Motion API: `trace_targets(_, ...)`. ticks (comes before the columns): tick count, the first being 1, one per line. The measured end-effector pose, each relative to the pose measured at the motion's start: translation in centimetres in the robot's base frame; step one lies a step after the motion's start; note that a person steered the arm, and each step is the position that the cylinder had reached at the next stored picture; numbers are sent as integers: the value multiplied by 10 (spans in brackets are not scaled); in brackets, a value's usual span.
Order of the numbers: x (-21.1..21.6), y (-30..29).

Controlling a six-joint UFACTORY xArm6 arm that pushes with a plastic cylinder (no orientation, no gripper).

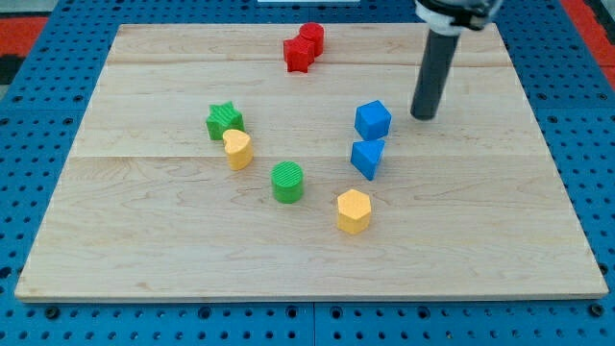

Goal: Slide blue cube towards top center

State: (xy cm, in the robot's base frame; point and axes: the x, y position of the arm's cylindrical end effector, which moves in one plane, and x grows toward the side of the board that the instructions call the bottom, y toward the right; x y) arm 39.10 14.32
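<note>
The blue cube sits on the wooden board, right of centre. My tip is on the board just to the cube's right, a small gap away, not touching it. A blue triangular block lies directly below the cube, close to it. The dark rod rises from the tip toward the view's top right.
Two red blocks touch each other near the top centre. A green star and a yellow heart sit left of centre. A green cylinder and a yellow hexagon lie toward the bottom.
</note>
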Motion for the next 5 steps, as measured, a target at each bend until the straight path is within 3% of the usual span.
trace_targets(1, 18, -32)
trace_targets(3, -18, -108)
trace_targets(5, -55, -114)
